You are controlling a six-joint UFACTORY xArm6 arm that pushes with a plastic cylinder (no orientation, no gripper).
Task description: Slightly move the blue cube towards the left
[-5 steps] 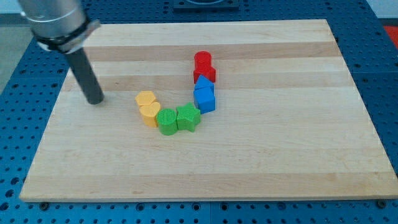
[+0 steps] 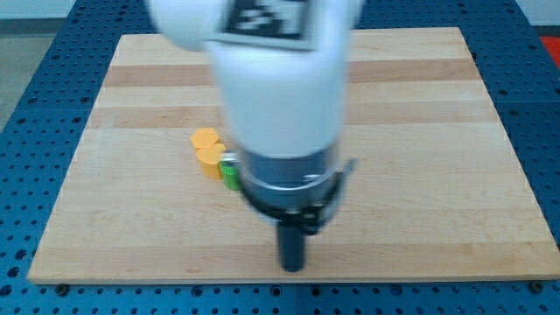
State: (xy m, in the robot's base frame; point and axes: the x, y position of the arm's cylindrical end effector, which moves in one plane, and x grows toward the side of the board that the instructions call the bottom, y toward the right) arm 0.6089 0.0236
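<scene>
The arm's white body fills the middle of the view and hides the blue cube, the other blue block, both red blocks and the green star. My tip [image 2: 292,267] rests on the board near the view's bottom edge, below and to the right of the yellow blocks. Two yellow blocks [image 2: 207,149] show at the arm's left edge, with a sliver of a green block [image 2: 230,173] beside them.
The wooden board [image 2: 437,131] lies on a blue perforated table [image 2: 26,131]. The board's front edge runs just below my tip.
The arm has swung from the board's upper left across to the lower middle. It now covers the blue, red and most green blocks that showed before.
</scene>
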